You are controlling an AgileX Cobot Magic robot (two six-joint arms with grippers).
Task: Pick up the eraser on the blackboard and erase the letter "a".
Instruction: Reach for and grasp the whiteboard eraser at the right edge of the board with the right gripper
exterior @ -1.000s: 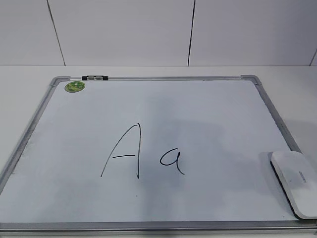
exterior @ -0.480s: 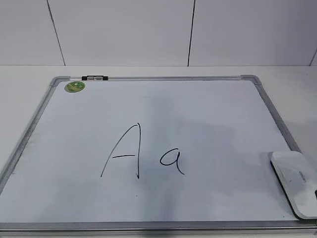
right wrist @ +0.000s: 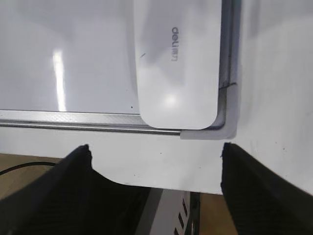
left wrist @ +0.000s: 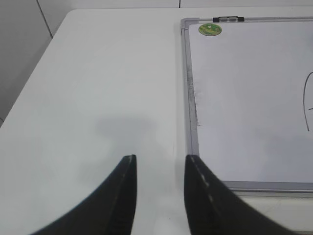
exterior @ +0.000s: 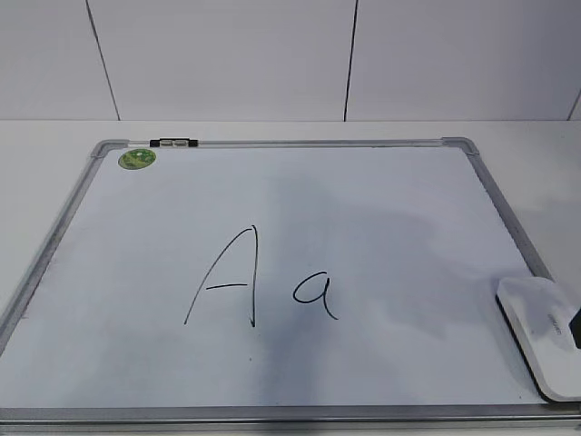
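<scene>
The blackboard (exterior: 381,209) lies flat on the white bench (left wrist: 98,88). The eraser (exterior: 537,334) rests at its near right corner, against the frame. The letter "a" (exterior: 314,292) sits near the middle, just right of a capital "A" (exterior: 227,277). A green sticker (exterior: 137,158) and a small clip (exterior: 172,143) mark the far left corner. The right gripper (right wrist: 156,152) hangs just short of the eraser, jaws spread wide and empty. The left gripper (left wrist: 159,161) hovers over bare bench left of the board, jaws apart.

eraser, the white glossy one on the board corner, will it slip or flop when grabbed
The white glossy rounded plastic eraser looks rigid, so probably no flop. Its shiny top may be slippery. Lying flat on the white framed board, it seems unlikely to roll.
</scene>
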